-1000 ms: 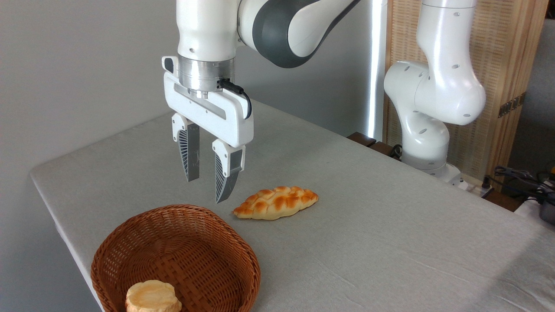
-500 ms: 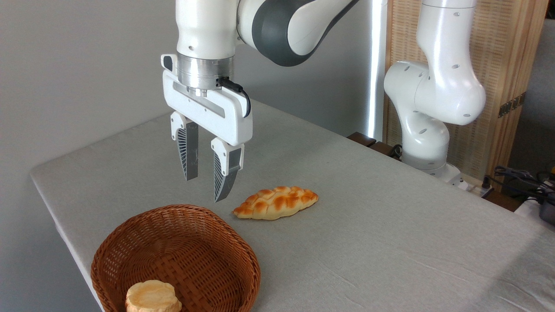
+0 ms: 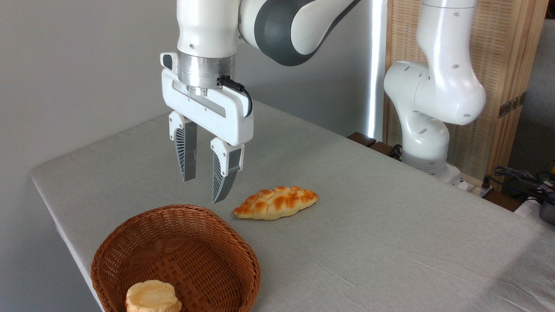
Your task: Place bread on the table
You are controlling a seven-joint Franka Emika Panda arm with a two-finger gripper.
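Two pieces of bread show on this scene, and only one of them is the small round bread [image 3: 153,297] of the task: pale cream-golden with a browned flat top and ridged sides, it sits inside the brown wicker basket [image 3: 173,255] at the near left of the desk [image 3: 390,242], against the basket's front wall, its lower part cut off by the bottom edge of the picture. The other piece, a long braided loaf [image 3: 275,203] of orange-brown colour, lies flat on the grey cloth just beyond and to the right of the basket's rim, not touching it. The hand [image 3: 201,190] hangs in the air above the far rim of the basket, pointing straight down, its two ribbed grey fingers [image 3: 185,151] parted by a wide gap with nothing between them. Its right fingertip appears close to the left end of the braided loaf, but sits clearly above the desk. The white arm rises out of the top of the picture, and its base [image 3: 427,143] stands at the far right edge of the desk, before a pale wooden screen [image 3: 511,65].
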